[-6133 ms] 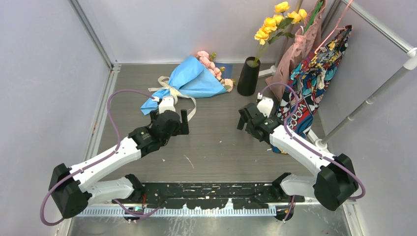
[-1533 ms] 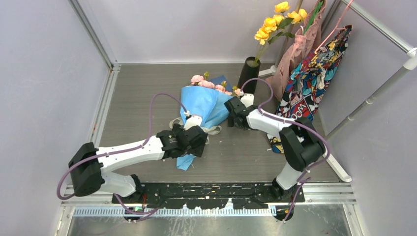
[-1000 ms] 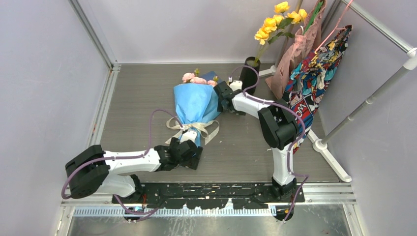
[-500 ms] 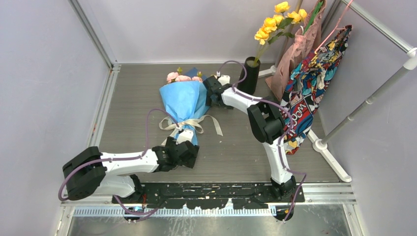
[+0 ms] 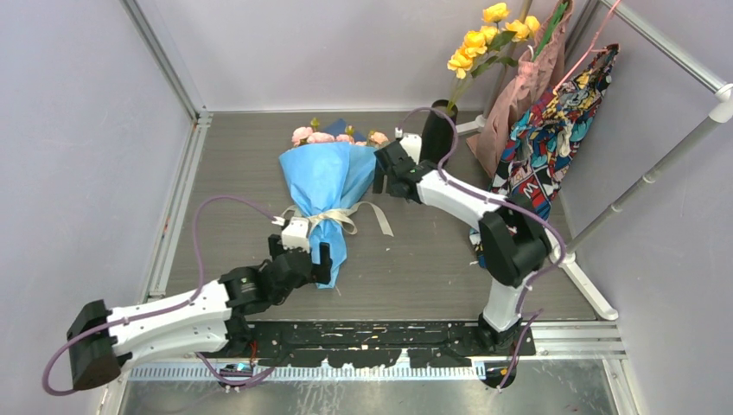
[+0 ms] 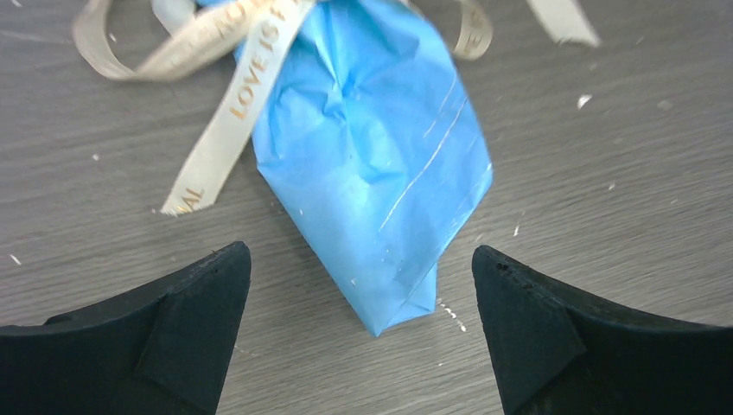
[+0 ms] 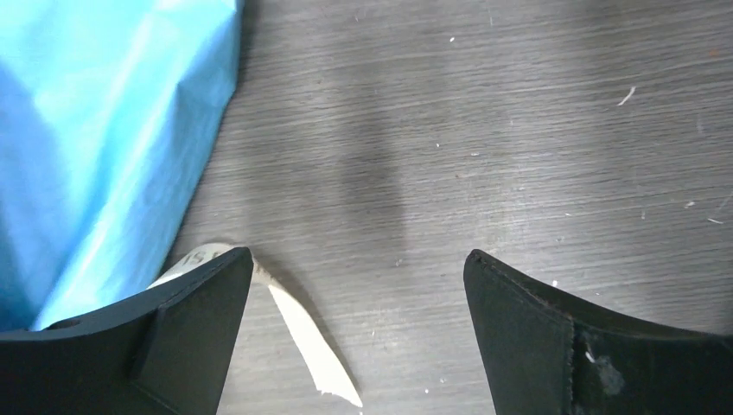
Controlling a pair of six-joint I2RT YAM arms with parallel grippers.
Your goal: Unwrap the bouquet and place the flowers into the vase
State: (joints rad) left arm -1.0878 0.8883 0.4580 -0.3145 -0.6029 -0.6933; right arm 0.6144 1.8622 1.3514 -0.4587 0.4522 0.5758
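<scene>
Clock bearings are running from the ribbon knot in the overhead view, 12 toward the far wall.

- **Free room:** The grey wood-grain table (image 5: 415, 259) is lying bare from 3 to 5 o'clock and from 8 to 10 o'clock.
- **Obstacles:**
  - The tall matte black vase (image 5: 436, 134) carrying yellow flowers (image 5: 484, 35) is blocking 2 o'clock.
  - Beyond it, the comic-print bag (image 5: 540, 147) and pink bag (image 5: 523, 82) are hanging.
  - The cream ribbon (image 5: 346, 218) tail is trailing toward 4 o'clock.
- **Tight spots:**
  - The right gripper (image 7: 354, 264), jaws wide, is filling the gap between the vase and the blue paper-wrapped bouquet (image 5: 324, 181).
  - The left gripper (image 6: 356, 252), jaws spread, is straddling the cone tip at 6 o'clock.
</scene>
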